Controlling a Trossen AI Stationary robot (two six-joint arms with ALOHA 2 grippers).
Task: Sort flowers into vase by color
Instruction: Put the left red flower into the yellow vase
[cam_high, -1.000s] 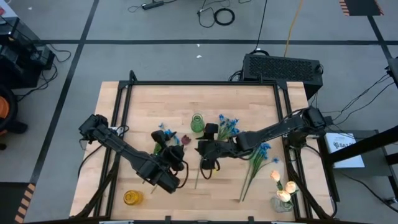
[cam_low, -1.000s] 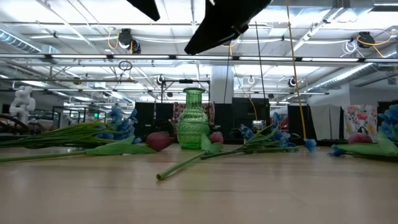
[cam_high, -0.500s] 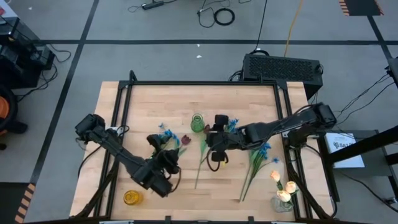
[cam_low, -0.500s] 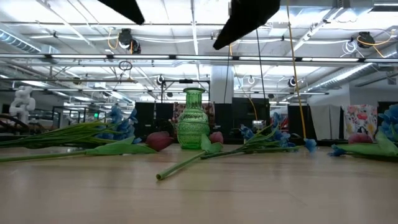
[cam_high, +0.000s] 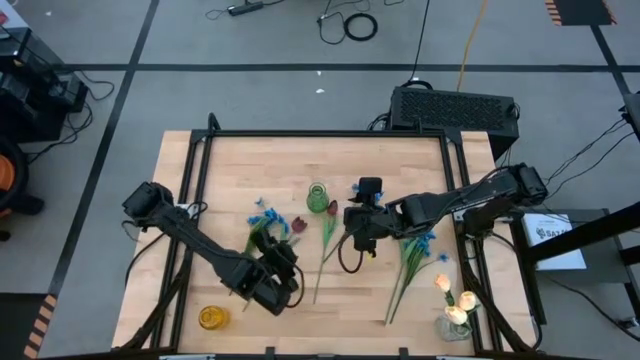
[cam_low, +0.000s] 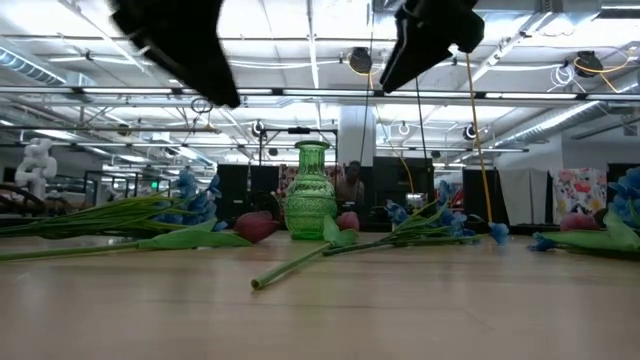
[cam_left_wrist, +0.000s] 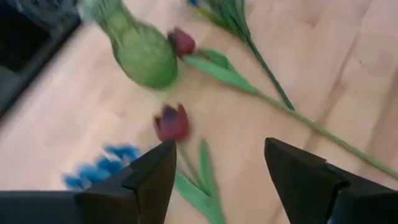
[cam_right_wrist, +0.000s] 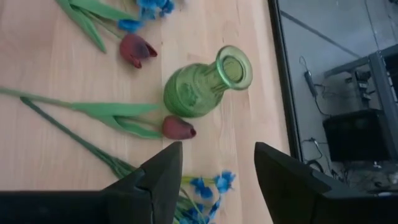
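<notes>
While cream-yellow tulips (cam_high: 452, 296) already stand in a clear vase (cam_high: 455, 322) at the tabletop's (cam_high: 230, 165) near right corner, the green vase (cam_high: 317, 198) and yellow vase (cam_high: 211, 318) appear empty. Two dark red tulips (cam_right_wrist: 138, 48) lie beside the green vase, and blue flowers (cam_high: 262, 216) lie scattered near the middle. Left end effector (cam_left_wrist: 214, 180) and right end effector (cam_right_wrist: 217, 180) both hover with fingers apart, holding nothing. Sorting appears barely begun.
</notes>
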